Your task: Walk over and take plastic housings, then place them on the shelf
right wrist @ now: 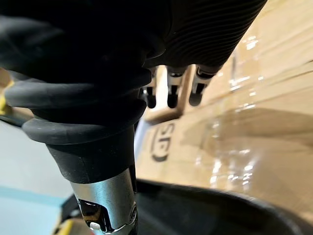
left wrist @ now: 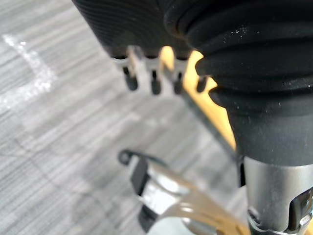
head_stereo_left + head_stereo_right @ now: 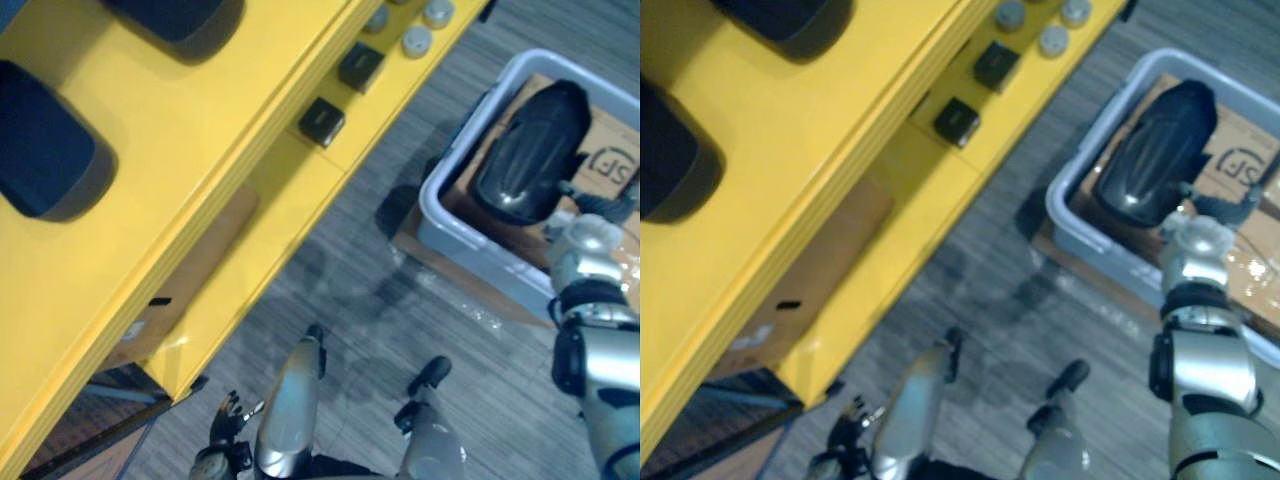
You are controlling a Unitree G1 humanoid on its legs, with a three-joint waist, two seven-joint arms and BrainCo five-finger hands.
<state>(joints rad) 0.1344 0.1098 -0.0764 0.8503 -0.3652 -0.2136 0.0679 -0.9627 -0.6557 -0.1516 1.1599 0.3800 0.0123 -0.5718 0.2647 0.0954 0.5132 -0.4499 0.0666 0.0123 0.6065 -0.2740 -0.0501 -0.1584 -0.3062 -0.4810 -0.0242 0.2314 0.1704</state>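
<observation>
Right robot hand (image 1: pixel 172 90) is hanging open by the housing (image 3: pixel 530 150); probably light, rigid, slick, so grab its edge.

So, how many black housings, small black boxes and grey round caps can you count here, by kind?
Black housings: 3
Small black boxes: 2
Grey round caps: 3
Total: 8
</observation>
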